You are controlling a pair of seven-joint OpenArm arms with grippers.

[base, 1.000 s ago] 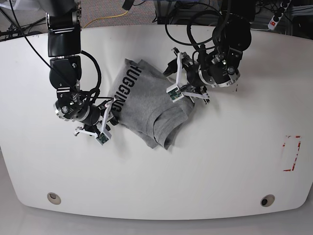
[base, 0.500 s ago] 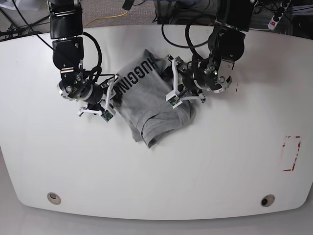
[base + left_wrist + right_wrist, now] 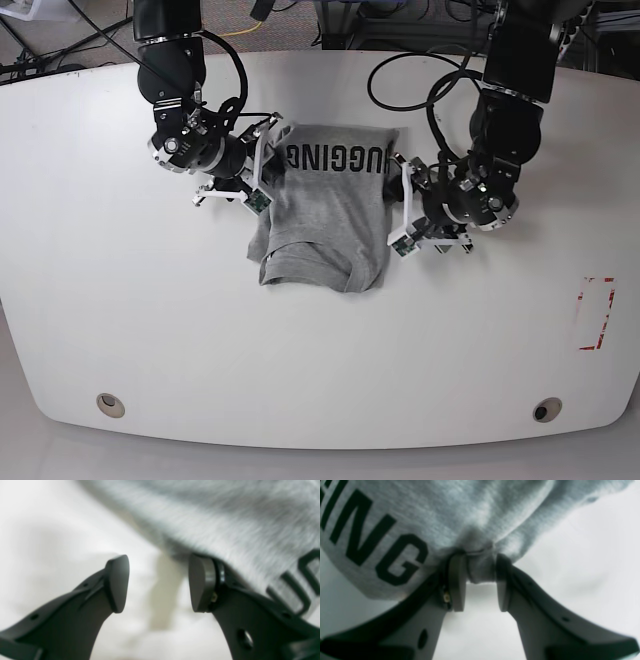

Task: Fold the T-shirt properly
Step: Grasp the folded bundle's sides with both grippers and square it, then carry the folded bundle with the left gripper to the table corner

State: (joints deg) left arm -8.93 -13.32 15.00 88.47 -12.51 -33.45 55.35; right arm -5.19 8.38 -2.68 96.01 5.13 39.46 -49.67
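T-shirt on table; between left and right arms

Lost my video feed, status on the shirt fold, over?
Right gripper pinching T-shirt edge. Left gripper open, fingers beside cloth. Shirt folded, flat on table. Nothing blocking.

Grey T-shirt lies on the white table between both hands.

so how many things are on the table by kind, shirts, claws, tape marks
T-shirt: 1
claws: 2, the left claw and the right claw
red tape mark: 1
total: 4
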